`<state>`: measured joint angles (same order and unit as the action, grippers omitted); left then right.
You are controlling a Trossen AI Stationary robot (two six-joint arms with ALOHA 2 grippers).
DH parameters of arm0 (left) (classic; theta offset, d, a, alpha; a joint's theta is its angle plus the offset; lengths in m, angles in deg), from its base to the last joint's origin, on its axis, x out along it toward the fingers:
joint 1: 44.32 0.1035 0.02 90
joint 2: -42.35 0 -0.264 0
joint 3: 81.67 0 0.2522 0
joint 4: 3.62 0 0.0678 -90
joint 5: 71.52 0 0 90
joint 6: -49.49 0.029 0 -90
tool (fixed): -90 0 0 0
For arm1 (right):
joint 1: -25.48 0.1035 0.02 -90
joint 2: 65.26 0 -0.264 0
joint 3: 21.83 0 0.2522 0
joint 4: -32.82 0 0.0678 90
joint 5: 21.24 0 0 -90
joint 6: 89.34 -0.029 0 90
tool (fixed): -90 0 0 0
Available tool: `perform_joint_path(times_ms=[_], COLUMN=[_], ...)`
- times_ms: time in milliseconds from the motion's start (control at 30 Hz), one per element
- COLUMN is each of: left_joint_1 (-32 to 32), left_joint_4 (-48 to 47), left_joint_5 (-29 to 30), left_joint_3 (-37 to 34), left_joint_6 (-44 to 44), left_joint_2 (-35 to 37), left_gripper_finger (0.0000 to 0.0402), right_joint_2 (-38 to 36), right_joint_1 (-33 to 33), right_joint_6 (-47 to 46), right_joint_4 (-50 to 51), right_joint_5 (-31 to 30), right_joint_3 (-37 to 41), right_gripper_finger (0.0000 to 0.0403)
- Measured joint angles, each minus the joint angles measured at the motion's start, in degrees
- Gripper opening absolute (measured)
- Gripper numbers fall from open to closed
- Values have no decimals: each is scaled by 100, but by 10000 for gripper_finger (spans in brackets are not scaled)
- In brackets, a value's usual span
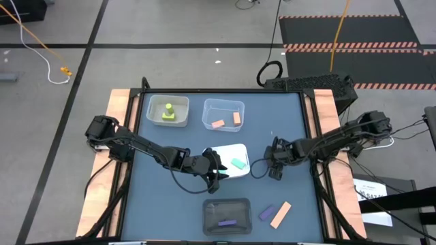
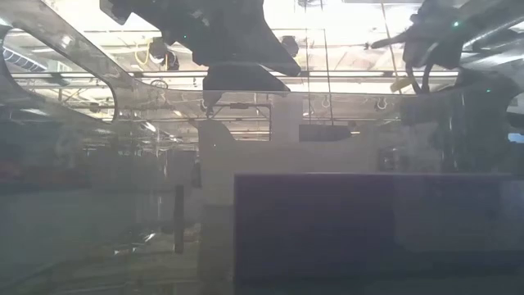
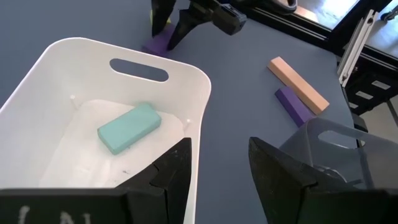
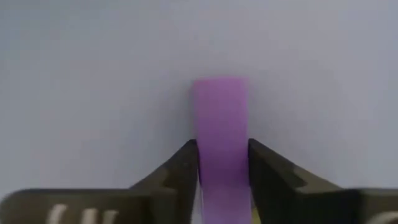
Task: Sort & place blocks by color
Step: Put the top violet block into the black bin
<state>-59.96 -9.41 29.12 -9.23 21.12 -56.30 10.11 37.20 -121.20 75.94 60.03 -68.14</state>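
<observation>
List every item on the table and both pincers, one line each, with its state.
Right pincer: shut on purple block.
Left pincer: open, empty, at white tray.
Teal block: flat in white tray.
Dark tray: holds purple bar.
Clear tray: two orange blocks.

no text, label, brand or number can be read anywhere. a white sheet (image 1: pixel 373 191) by the table's near right corner bears dark print too small to make out, and pale marks on the gripper bodies in both wrist views are cut off and unreadable.
</observation>
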Motion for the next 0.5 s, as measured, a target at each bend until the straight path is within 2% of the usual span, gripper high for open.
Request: perform_joint_path(times_ms=[67, 267, 367, 500], left_joint_1=[0, 0, 0, 0], left_joint_4=[0, 0, 2, 4], left_joint_5=[0, 0, 0, 2], left_joint_3=[0, 0, 0, 0], left_joint_6=[0, 0, 1, 2], left_joint_2=[0, 0, 0, 0], left_gripper_finger=[159, 159, 159, 159], right_joint_2=[-65, -508, -758, -974], right_joint_1=[2, -2, -2, -2], right_joint_6=[-3, -65, 106, 972], right_joint_4=[-32, -479, -1256, -2906], right_joint_5=[2, -152, -464, -793], right_joint_3=[13, 37, 37, 31], right_gripper_finger=[83, 84, 84, 84])
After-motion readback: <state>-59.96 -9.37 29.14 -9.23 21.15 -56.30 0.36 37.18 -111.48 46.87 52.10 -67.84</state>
